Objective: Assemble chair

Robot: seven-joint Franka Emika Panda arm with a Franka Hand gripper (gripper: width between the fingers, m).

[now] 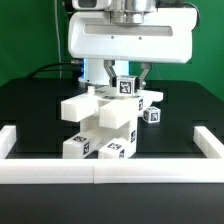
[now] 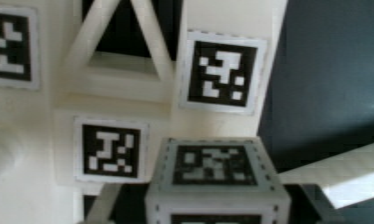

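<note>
Straddling a tagged cube — the gripper, grip unclear.

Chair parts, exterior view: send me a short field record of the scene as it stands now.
chair parts: white tagged slabs and posts, clustered mid-table, some stacked
gripper: low over the cluster, jaws flanking the top tagged cube; grip unclear
table: black
border rails: white, along the front and both sides
wrist view: close on tagged white faces

You see a matte-white chair with black-and-white square tags, a black bench, plain white rails, and a green backdrop.
</note>
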